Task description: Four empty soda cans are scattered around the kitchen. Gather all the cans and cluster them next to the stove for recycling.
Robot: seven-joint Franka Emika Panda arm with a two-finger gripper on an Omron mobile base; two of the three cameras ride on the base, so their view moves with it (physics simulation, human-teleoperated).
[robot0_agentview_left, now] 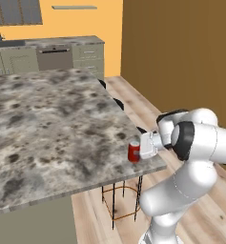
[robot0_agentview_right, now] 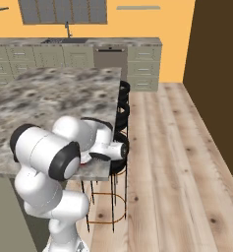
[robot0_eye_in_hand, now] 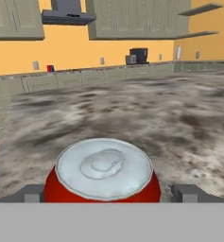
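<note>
A red soda can [robot0_agentview_left: 133, 151] with a silver top stands upright on the marble island counter [robot0_agentview_left: 52, 124], close to its near right corner. My gripper [robot0_agentview_left: 138, 150] reaches in from the right at can height. In the hand view the can [robot0_eye_in_hand: 104, 177] sits between my two fingertips [robot0_eye_in_hand: 32, 194], and my gripper [robot0_eye_in_hand: 109, 194] is open with a gap only on the right side of the can. Two tiny things, one red and one blue [robot0_eye_in_hand: 50, 68], stand on the far counter, too small to identify. The stove is out of view.
Black bar stools [robot0_agentview_right: 122, 118] line the island's right edge, and a wire-legged one [robot0_agentview_left: 121, 200] stands under the corner by my arm. A back counter with a sink and dishwasher [robot0_agentview_left: 55, 57] runs along the orange wall. A dark appliance [robot0_eye_in_hand: 138, 56] sits on the far counter.
</note>
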